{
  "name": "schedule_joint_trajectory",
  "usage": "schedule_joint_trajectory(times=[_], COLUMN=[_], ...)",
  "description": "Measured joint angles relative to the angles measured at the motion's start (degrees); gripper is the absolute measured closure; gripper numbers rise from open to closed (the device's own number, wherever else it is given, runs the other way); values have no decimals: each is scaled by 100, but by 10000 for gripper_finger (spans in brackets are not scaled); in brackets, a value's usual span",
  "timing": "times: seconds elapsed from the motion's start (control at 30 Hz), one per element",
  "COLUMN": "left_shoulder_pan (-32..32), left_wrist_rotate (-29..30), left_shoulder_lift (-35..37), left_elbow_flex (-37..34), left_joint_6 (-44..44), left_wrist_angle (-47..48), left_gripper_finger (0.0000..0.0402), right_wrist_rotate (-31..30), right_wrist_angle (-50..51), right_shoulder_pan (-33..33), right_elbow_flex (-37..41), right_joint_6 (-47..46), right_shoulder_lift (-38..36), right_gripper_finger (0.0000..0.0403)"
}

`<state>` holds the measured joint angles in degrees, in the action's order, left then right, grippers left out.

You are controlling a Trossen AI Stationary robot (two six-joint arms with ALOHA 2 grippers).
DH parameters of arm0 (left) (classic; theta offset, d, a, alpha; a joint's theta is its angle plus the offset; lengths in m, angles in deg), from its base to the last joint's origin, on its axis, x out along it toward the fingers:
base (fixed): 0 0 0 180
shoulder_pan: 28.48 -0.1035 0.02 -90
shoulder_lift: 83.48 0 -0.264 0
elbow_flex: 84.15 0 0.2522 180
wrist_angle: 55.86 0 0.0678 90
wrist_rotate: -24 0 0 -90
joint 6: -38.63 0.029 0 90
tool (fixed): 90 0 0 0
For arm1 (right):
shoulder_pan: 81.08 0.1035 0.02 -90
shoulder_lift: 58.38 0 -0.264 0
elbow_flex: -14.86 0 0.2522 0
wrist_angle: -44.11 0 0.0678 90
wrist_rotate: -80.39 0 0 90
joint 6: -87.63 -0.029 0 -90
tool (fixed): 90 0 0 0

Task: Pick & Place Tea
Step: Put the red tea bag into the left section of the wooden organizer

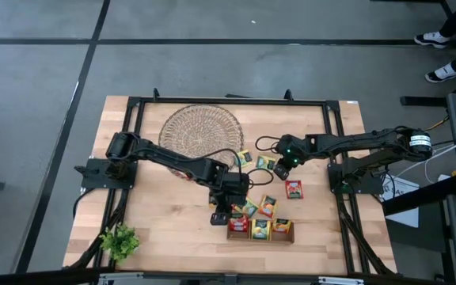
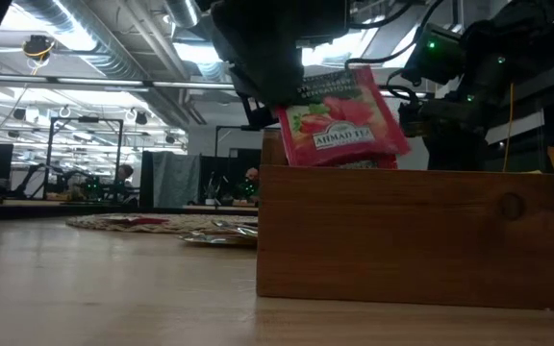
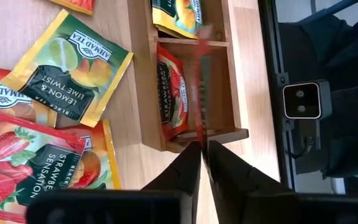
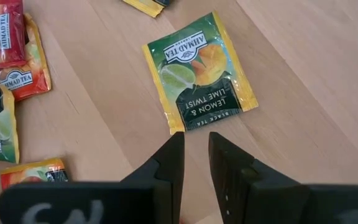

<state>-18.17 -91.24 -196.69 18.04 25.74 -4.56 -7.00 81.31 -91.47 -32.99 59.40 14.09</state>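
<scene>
Left gripper [image 3: 201, 149] pinches a red strawberry sachet [image 2: 342, 125] edge-on above the wooden tray's [image 2: 421, 235] end compartment; right gripper [image 4: 195, 143], narrowly parted, hovers just short of a lemon-lime sachet [image 4: 199, 71].

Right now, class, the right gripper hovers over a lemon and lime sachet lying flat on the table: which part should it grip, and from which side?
Probably the near edge of the lemon and lime sachet, coming from above. It lies flat with bare wood around it, directly ahead of the open right gripper, so the fingers could straddle that thin edge.
</scene>
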Motion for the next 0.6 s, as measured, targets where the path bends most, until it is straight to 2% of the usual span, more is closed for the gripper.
schedule_joint_trajectory(times=[0.37, 0.53, 0.6], left_shoulder_pan=[-160, -301, -389], left_wrist_rotate=[20, 58, 284], left_shoulder_lift=[0, 17, 87], left_elbow_flex=[-2, -2, -7], left_joint_6=[102, 270, 345], left_wrist_angle=[0, 62, 322], left_gripper_finger=[315, 304, 304], right_wrist_rotate=[-11, -9, -9], right_wrist_angle=[-2, -2, -2], right_shoulder_pan=[0, 0, 0], right_elbow_flex=[0, 0, 0], right_joint_6=[0, 0, 0], right_shoulder_lift=[0, 0, 0], right_gripper_finger=[328, 328, 328])
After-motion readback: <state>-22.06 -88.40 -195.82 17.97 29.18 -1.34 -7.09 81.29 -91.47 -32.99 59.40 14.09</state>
